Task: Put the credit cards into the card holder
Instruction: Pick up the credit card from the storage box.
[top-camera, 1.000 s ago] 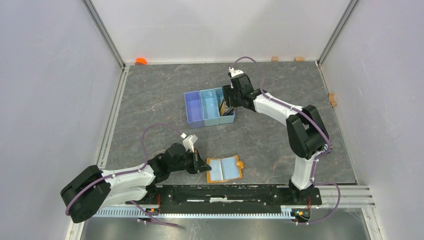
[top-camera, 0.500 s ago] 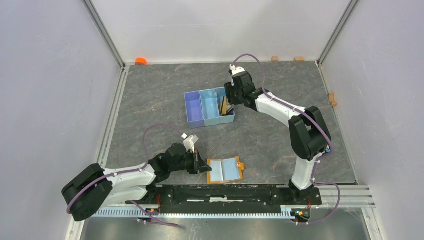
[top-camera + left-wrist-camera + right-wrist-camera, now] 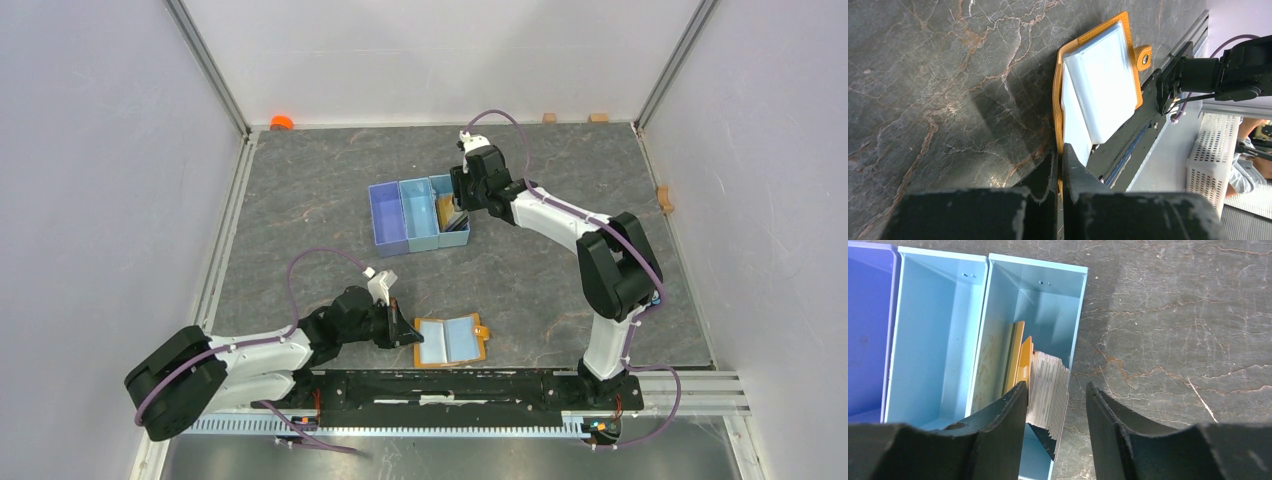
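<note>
Our right gripper [image 3: 1056, 386], jaws apart, straddles the credit cards [image 3: 1047, 390]; our left gripper [image 3: 407, 331] pinches the card holder [image 3: 452, 340] at its nine o'clock.

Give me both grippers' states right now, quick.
Left gripper: shut, jaws pinching the card holder at its edge.
Right gripper: open, jaws straddling the credit cards in the blue tray, gripping nothing.

Orange-tan card holder [image 3: 450, 340]; gold and grey credit cards [image 3: 1048, 390]; blue tray [image 3: 983, 330]
</note>
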Robot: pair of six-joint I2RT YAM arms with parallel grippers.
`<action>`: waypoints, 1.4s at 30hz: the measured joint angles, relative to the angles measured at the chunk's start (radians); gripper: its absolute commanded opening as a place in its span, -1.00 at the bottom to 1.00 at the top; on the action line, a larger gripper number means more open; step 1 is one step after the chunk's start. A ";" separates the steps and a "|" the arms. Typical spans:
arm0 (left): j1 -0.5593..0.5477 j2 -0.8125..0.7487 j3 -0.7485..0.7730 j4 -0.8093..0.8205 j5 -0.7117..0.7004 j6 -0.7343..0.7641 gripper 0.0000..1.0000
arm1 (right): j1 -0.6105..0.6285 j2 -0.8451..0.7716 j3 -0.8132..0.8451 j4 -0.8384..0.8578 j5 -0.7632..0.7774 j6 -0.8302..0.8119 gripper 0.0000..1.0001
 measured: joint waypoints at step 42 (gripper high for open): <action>0.000 0.029 0.000 0.024 0.006 0.000 -0.96 | 0.038 0.037 0.001 -0.027 0.081 0.002 0.15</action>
